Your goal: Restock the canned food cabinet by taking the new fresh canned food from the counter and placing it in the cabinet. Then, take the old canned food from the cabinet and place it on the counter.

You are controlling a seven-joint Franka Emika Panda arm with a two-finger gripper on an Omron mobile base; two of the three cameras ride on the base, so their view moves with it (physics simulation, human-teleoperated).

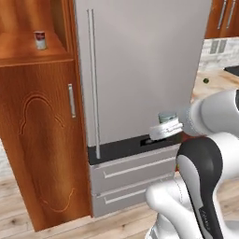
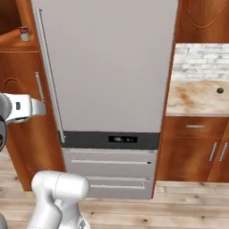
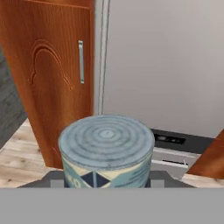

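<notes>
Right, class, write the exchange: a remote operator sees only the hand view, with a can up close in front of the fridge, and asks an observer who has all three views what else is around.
Operator: Besides the held can, is there another one?
Observer: Yes. In the left base view a small can stands on the wooden shelf above the carved cabinet door, left of the fridge.
Operator: And where is the counter?
Observer: Right of the fridge in the right base view. The counter carries a tiny dark green round object.
</notes>
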